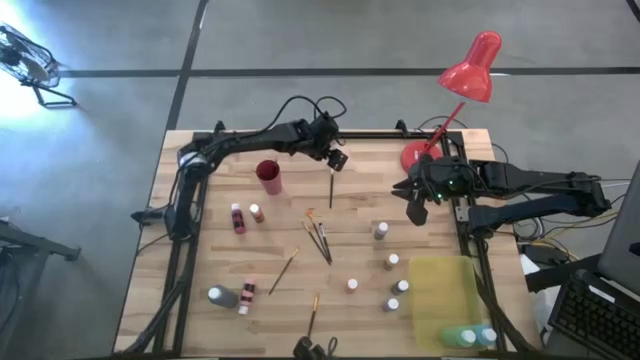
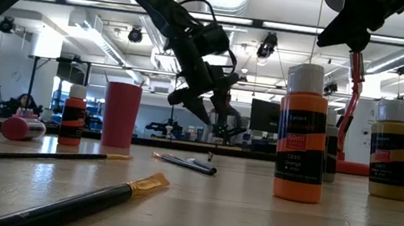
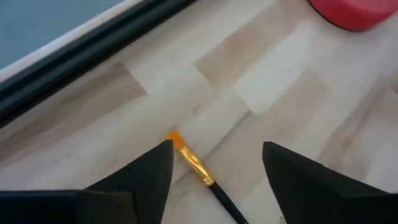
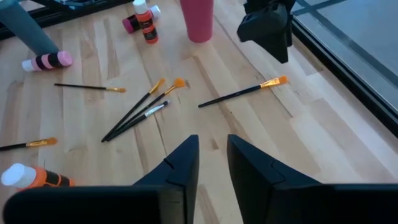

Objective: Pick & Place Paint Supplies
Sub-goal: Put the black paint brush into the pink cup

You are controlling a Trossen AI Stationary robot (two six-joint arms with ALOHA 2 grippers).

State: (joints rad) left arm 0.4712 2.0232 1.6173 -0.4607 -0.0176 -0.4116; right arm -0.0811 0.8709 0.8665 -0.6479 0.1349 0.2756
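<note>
A black-handled paintbrush (image 1: 331,190) with orange bristles (image 3: 177,142) lies flat on the wooden table near its far edge. My left gripper (image 1: 338,160) hovers open above its bristle end, one finger on each side (image 3: 217,158), touching nothing. Three more paintbrushes (image 1: 318,240) lie bunched at the table's middle, and two others (image 1: 283,272) lie nearer the front. Small paint bottles (image 1: 238,218) stand or lie scattered about, and an orange one (image 2: 302,133) stands close to the low camera. My right gripper (image 1: 415,210) hangs above the table's right side, narrowly open (image 4: 213,155) and empty.
A red cup (image 1: 268,177) stands left of the left gripper. The red desk lamp's base (image 1: 415,155) sits at the far right. A flat yellow tray (image 1: 445,295) at the near right bears a green and a blue bottle (image 1: 470,337). White-capped bottles (image 1: 392,262) stand beside the tray.
</note>
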